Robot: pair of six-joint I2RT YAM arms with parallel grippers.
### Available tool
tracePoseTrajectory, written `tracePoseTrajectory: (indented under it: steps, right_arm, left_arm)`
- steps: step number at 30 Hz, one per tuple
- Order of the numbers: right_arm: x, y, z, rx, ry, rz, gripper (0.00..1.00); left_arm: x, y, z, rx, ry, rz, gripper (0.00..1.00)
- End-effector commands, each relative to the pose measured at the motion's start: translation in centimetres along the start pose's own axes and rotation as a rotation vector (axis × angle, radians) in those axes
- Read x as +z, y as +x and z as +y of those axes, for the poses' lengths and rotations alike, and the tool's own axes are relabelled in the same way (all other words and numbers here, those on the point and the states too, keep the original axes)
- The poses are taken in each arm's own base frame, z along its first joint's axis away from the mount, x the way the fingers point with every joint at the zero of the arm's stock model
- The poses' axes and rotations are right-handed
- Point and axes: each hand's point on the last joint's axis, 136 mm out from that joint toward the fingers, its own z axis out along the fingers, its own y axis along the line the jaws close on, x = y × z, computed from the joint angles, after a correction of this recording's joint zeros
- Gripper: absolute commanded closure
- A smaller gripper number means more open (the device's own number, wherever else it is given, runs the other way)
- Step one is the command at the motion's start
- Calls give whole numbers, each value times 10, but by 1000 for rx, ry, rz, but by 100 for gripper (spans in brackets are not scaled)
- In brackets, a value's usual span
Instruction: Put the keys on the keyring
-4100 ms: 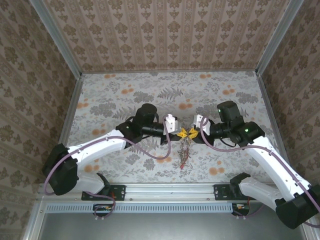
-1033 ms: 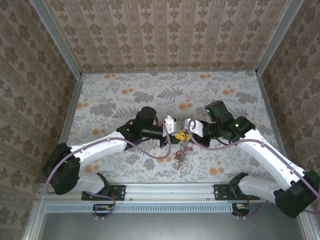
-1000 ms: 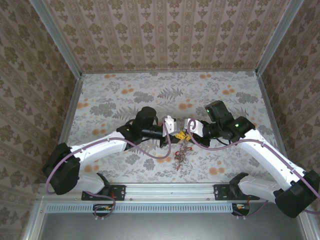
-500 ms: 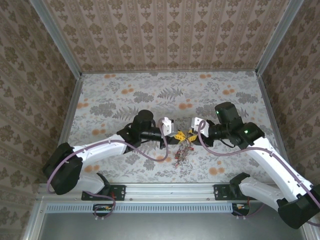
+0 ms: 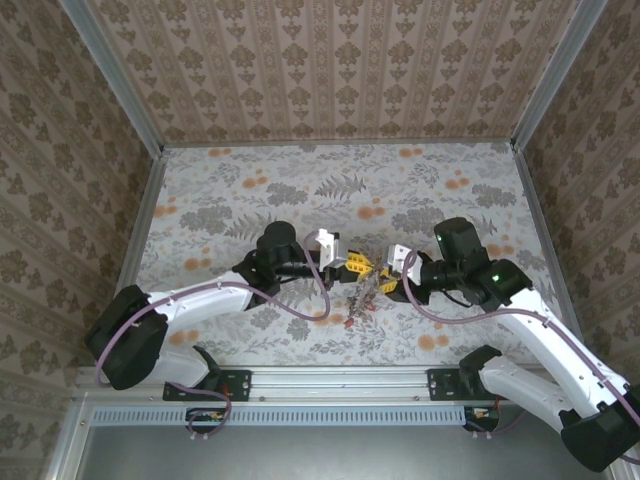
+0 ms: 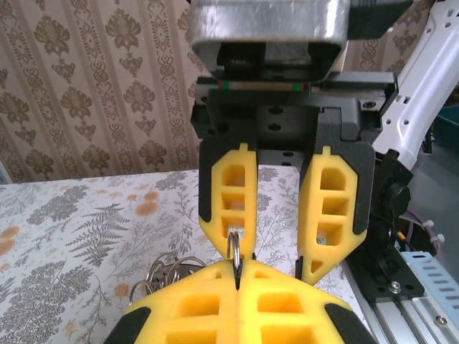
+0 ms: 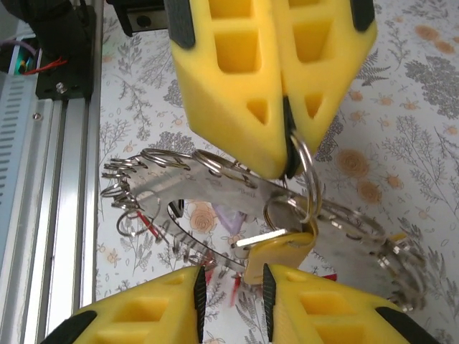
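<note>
- Top external: fixed high on the near side, angled down over the whole tabletop (image 5: pixel 250 190), with the keyring (image 5: pixel 366 288) small near centre.
- Left wrist: very close behind the left pincer (image 6: pixel 237 276), facing the keyring and the right pincer (image 6: pixel 280 261) beyond it.
- Right wrist: very close, facing the keyring from the opposite side.
- Shared by all three: the keyring.

Keyring (image 5: pixel 366 288) in L end effector (image 5: pixel 352 265), over table (image 5: pixel 250 190)

Robot test cell: two arms (image 5: pixel 200 300) bolted to an aluminium rail (image 5: pixel 340 380), floral table (image 5: pixel 300 180) boxed by wallpapered panels (image 5: pixel 340 70).
</note>
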Motion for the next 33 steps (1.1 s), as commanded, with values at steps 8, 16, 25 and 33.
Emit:
tracePoseTrajectory:
  steps: [8, 16, 25, 33]
  right_arm:
    - [8, -29, -15, 110, 35, -206, 66]
    - [12, -21, -15, 138, 39, -199, 66]
    - [15, -14, -22, 151, 85, -194, 80]
    - [10, -13, -31, 133, 160, -196, 94]
  left_arm:
    - [-7, -31, 1, 22, -21, -139, 100]
    - [-6, -27, 5, 13, -50, -132, 100]
    - [-5, -26, 4, 10, -45, -128, 100]
    - [-6, -24, 4, 3, -49, -121, 100]
